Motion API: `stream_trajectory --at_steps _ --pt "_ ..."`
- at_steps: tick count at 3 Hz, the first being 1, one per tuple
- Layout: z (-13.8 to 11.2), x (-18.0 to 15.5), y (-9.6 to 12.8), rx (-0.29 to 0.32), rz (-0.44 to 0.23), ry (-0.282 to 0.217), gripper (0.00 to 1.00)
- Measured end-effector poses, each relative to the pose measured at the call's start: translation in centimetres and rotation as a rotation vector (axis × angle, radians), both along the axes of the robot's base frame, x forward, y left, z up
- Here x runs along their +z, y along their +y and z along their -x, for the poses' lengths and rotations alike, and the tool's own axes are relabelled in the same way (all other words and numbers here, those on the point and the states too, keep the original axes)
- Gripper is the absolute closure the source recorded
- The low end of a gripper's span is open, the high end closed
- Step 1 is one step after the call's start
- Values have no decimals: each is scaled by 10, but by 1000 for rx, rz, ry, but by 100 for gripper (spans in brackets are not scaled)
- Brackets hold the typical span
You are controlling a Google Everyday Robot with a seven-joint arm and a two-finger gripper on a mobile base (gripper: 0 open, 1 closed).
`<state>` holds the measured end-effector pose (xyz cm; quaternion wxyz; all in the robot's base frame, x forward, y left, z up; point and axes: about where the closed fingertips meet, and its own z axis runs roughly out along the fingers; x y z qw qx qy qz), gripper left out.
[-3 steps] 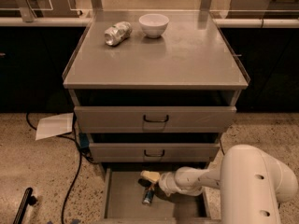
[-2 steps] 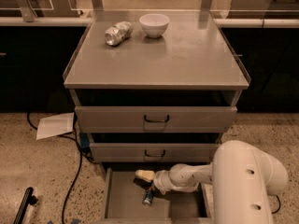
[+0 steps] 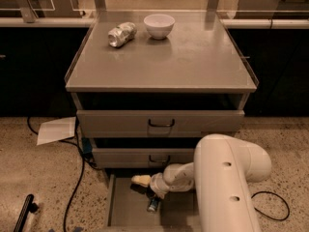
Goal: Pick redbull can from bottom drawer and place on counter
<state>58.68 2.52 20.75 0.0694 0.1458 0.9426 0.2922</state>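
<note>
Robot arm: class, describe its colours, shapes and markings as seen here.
The arm is a bulky, rounded white shell with two small dark holes, narrowing to a slimmer white wrist. The gripper, a cream-coloured tip, sits over the bottom drawer.

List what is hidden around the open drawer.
Camera view:
- The gripper, low in the bottom drawer: contact with the redbull can is unclear, because the robot arm overlaps it.
- Drawer's right side: hidden behind that arm.
- Drawer's front: cut off by the lower edge.
</note>
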Motion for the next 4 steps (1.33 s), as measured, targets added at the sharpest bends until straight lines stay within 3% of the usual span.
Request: stream_trajectory --at_steps 1,2,4 --pt "-1 -20 -2 -16 46 38 0" --pt "-4 -50 -15 -68 96 90 0" --pt "-7 -86 -30 -129 151 149 0"
